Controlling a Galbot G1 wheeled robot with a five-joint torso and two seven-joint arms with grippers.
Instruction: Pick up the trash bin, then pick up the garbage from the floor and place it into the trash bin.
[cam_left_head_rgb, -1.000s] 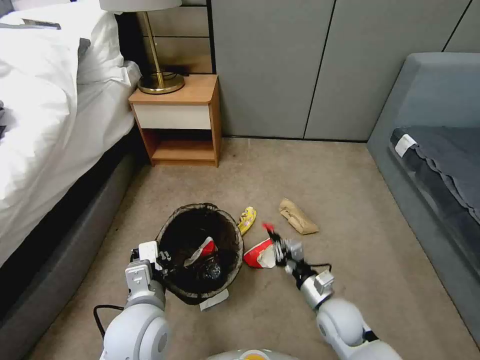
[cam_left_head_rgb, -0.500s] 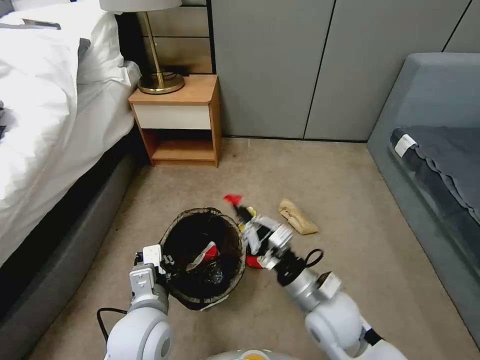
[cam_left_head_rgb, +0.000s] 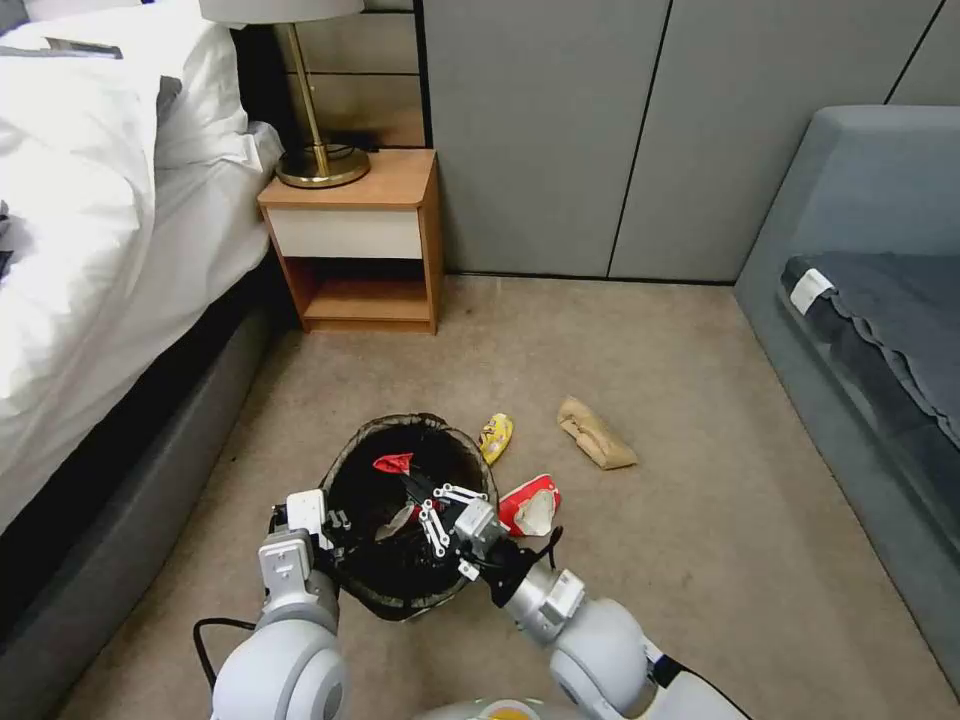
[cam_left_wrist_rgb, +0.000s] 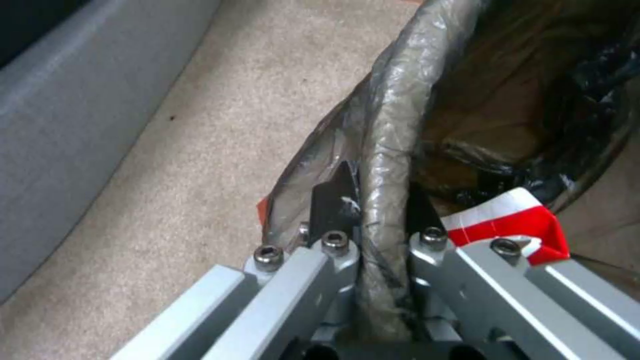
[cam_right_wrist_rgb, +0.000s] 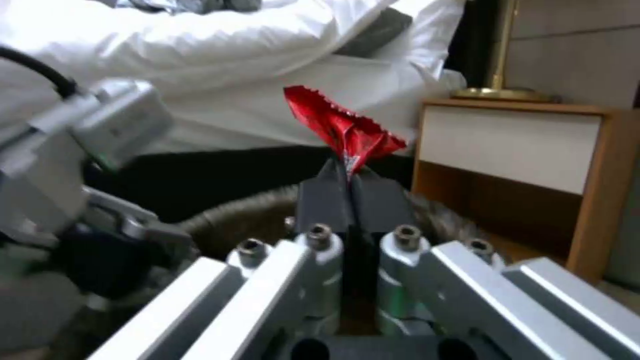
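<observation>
My right gripper was pinched shut on a small red foil wrapper, which stood up from the fingertips directly over the mouth of the trash bin; my left gripper was clamped on the bin's left rim, over the folded dark bag; I judged the step to be the drop, with the release not yet made, so the next move called only for parting the jaws while the wrapper hung inside the rim. Beside the bin, on its right, lay a crushed red-and-white paper cup; just beyond that a yellow snack wrapper; farther right a crumpled brown paper bag. The bin's bottom was hard to read; another red-and-white piece showed inside; whether the bin was lifted off the carpet I could not tell.
</observation>
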